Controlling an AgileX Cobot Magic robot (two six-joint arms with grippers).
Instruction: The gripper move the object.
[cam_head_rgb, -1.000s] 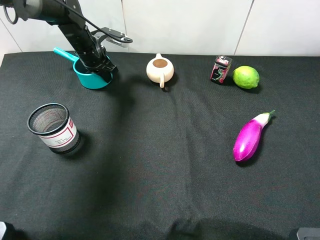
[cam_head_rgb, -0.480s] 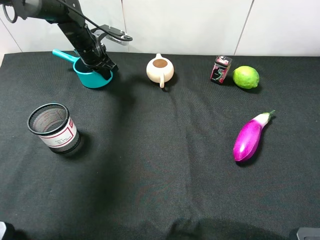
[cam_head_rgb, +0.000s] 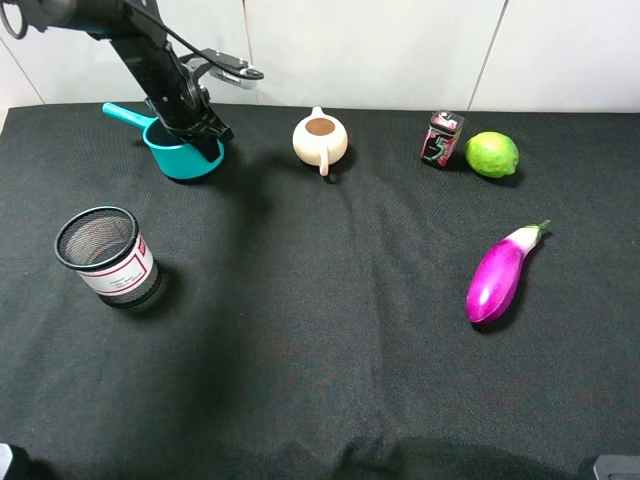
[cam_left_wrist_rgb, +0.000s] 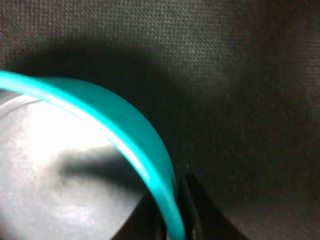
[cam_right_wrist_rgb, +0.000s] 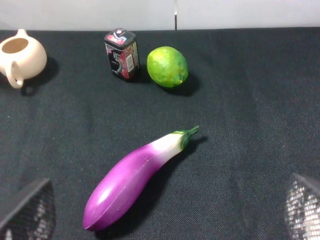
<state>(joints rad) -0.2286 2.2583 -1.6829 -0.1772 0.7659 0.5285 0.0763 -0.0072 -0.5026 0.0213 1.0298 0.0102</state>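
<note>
The teal saucepan (cam_head_rgb: 176, 160) is at the back left of the black cloth, its long handle (cam_head_rgb: 125, 113) pointing back left. My left gripper (cam_head_rgb: 206, 137) comes down from the back left and is shut on the pan's near-right rim. In the left wrist view the teal rim (cam_left_wrist_rgb: 131, 126) runs between the dark fingers (cam_left_wrist_rgb: 200, 215), with the grey inside beside it. My right gripper (cam_right_wrist_rgb: 165, 205) is open and empty, its mesh-padded fingers (cam_right_wrist_rgb: 25, 210) wide apart, well short of the eggplant.
A black mesh cup (cam_head_rgb: 106, 256) stands front left. A cream teapot (cam_head_rgb: 320, 140), a small box (cam_head_rgb: 441, 138) and a lime (cam_head_rgb: 491, 154) line the back. A purple eggplant (cam_head_rgb: 500, 275) lies at right. A white wall runs behind the table.
My left gripper and the saucepan have shifted slightly toward the back left. Nothing else has moved.
</note>
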